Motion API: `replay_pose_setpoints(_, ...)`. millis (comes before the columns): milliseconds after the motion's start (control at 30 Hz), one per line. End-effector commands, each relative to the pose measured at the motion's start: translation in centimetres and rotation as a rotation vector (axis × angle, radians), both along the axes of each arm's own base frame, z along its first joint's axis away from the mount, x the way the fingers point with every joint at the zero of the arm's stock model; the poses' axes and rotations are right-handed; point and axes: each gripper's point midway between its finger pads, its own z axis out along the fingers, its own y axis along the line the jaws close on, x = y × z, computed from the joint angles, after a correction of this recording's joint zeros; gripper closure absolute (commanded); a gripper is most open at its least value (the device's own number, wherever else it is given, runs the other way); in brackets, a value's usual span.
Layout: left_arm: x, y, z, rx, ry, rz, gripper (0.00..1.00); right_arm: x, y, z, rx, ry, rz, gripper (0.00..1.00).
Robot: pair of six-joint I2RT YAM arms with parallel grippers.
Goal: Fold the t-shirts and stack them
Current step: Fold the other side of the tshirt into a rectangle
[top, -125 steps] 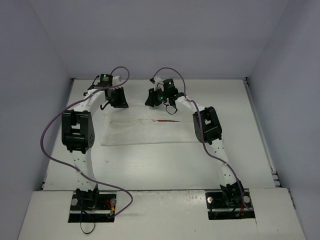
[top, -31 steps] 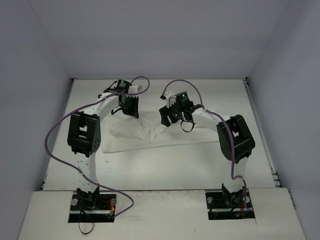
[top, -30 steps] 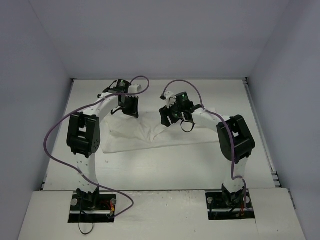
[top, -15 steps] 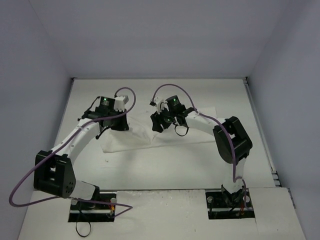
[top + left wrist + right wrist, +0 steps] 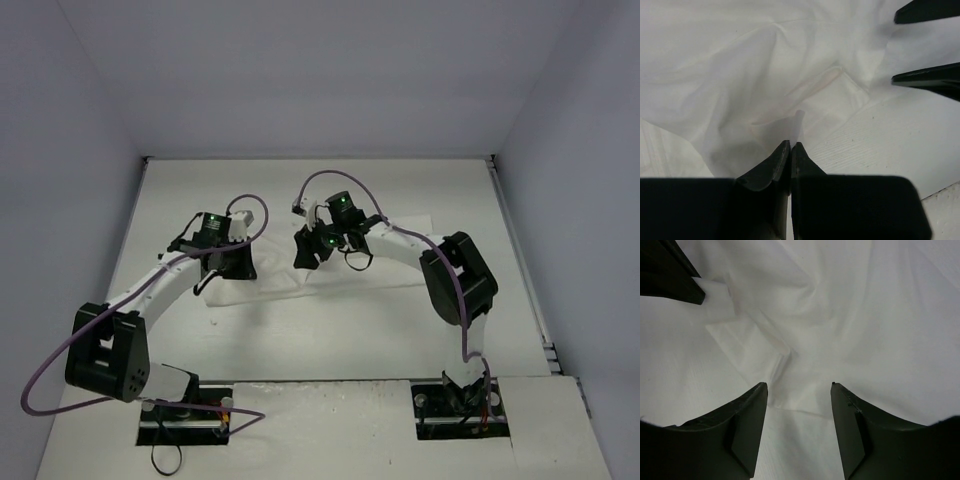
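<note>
The white shirt (image 5: 280, 285) lies rumpled in the middle of the table (image 5: 330, 335), more a flat sheet than a loose heap, with soft creases running across it. Both arms reach in over it, their heads near each other above the cloth.

The left gripper (image 5: 790, 147) has its jaws pressed together, and a thin fold of the fabric stands up between the tips, so it looks to be pinching the shirt. Just beside it, the right gripper (image 5: 799, 390) hangs low over the cloth with its jaws spread wide, nothing between them but a bunched ridge of fabric underneath. From here I cannot tell whether its fingertips (image 5: 754, 412) touch the cloth.
</note>
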Motion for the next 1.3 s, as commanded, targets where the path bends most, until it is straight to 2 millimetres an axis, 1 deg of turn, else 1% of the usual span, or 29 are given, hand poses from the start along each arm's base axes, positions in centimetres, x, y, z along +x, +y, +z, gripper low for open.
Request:
replay_pose_setpoints(0,1.1,0.0,2.0,-0.038,-0.087,0.063,0.99,-0.3,3.2,1.8,0.094,0.007,0.08,0.5)
replay_pose_setpoints(133,0.1,0.3,1.1,-0.052,-0.058,0.117,0.99,-1.0,4.6,1.4,0.105,0.04,0.109,0.5)
replay_pose_setpoints(233,-0.4,0.3,0.7,-0.069,-0.055,0.138,0.98,-1.5,5.0,0.5,0.094,0.056,0.119,0.51)
replay_pose_setpoints(300,-0.7,0.4,0.5,-0.074,-0.05,0.15,0.98,-2.0,5.3,0.2,0.097,0.069,0.137,0.53)
replay_pose_setpoints(367,-1.0,0.5,0.4,-0.075,-0.049,0.158,0.98,-2.4,5.5,-0.1,0.095,0.076,0.148,0.57)
replay_pose_setpoints(467,-1.1,0.6,0.4,-0.075,-0.049,0.164,0.97,-2.7,5.4,-0.2,0.094,0.078,0.154,0.66)
replay_pose_setpoints(500,-1.3,0.7,0.2,-0.072,-0.044,0.167,0.97,-2.8,5.4,-0.1,0.094,0.078,0.156,0.71)
replay_pose_setpoints(533,-1.4,0.8,0.1,-0.07,-0.041,0.172,0.97,-2.8,5.4,0.0,0.093,0.073,0.155,0.84)
replay_pose_setpoints(567,-1.5,0.8,0.1,-0.07,-0.039,0.178,0.97,-2.9,5.2,-0.2,0.087,0.073,0.151,0.92)
replay_pose_setpoints(600,-1.7,1.0,-0.1,-0.064,-0.034,0.183,0.97,-2.8,5.0,0.4,0.086,0.049,0.144,1.0)
replay_pose_setpoints(733,-2.4,1.6,0.0,-0.046,-0.034,0.21,0.97,-3.3,2.9,0.7,0.045,0.008,0.098,1.0)
replay_pose_setpoints(833,-3.0,2.0,0.3,-0.045,-0.046,0.228,0.97,-4.6,1.5,0.6,0.022,0.001,0.092,1.0)
replay_pose_setpoints(900,-3.6,2.2,0.4,-0.053,-0.054,0.24,0.97,-5.2,0.8,1.0,0.017,-0.013,0.085,1.0)
replay_pose_setpoints(933,-3.7,2.2,0.5,-0.057,-0.057,0.238,0.97,-5.4,0.4,0.8,0.008,-0.012,0.081,1.0)
replay_pose_setpoints(1033,-4.3,2.3,0.4,-0.068,-0.061,0.246,0.97,-5.7,-0.1,0.9,-0.002,-0.028,0.071,1.0)
replay_pose_setpoints(1133,-4.7,2.3,-0.3,-0.067,-0.034,0.261,0.97,-5.3,-0.1,1.1,-0.006,-0.038,0.056,1.0)
replay_pose_setpoints(1267,-5.6,2.4,-0.3,-0.081,-0.026,0.27,0.97,-5.4,0.0,2.2,0.014,-0.049,0.059,1.0)
